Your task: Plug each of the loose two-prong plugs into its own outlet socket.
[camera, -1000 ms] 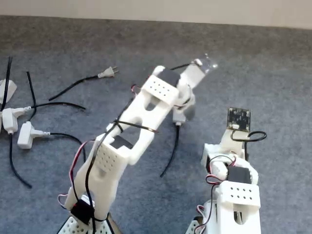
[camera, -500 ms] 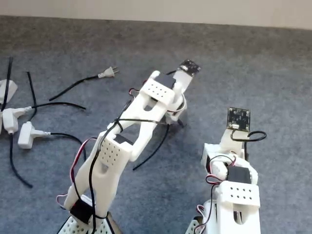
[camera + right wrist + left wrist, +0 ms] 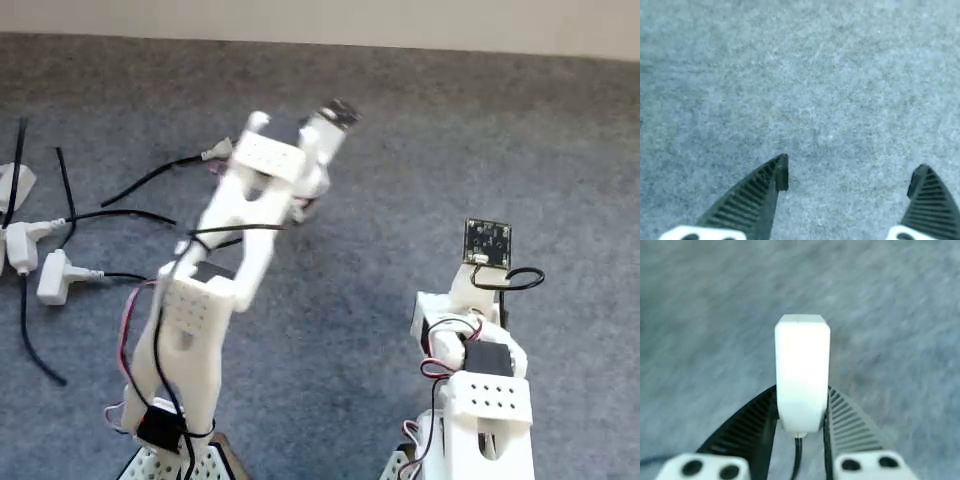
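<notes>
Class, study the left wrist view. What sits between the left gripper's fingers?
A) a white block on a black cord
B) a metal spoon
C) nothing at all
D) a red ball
A: the left gripper is shut on a white block, and a black cord leads from the block's end down between the fingers.

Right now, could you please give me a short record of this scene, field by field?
Surface: grey carpet
Left pincer: shut on a white block with a black cord out its back
Right pincer: open, nothing in it, above bare carpet
Loose plug: two prongs, lying on the carpet beside the left arm's far end
White connectors: on black cords near the left edge of the high view
Prongs on held block: cannot tell
</notes>
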Motion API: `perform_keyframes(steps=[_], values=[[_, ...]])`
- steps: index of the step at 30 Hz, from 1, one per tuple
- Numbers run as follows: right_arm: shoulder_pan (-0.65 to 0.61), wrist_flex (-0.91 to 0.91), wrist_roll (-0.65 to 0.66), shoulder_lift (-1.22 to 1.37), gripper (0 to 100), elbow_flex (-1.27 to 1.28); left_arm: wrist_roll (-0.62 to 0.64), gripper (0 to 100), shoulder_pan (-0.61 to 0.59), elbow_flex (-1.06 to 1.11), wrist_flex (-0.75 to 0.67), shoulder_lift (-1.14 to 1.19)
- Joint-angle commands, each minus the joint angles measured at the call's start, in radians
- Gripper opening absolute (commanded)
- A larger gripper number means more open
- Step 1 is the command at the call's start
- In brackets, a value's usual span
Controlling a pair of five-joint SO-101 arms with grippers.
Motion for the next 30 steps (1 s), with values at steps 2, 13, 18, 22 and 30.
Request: perform_keyframes(steps=[2,13,18,22,30], values=[[-0.031,-0.039,-0.003,-0.016,36.5,0.008,-0.180,0,-0.050,-0.131,0.189,-0.156],[-0.042,-0.039,-0.002,-0.016,36.5,0.015,-0.680,0,-0.044,0.687,0.206,-0.545],[-0.042,-0.039,-0.002,-0.016,36.5,0.015,-1.010,0,-0.090,1.125,0.129,-0.716],[-0.042,-0.039,-0.002,-0.016,36.5,0.015,-1.069,0,-0.162,1.308,0.012,-0.765],[-0.042,-0.039,-0.002,-0.016,36.5,0.015,-0.953,19,-0.263,1.254,-0.201,-0.753]])
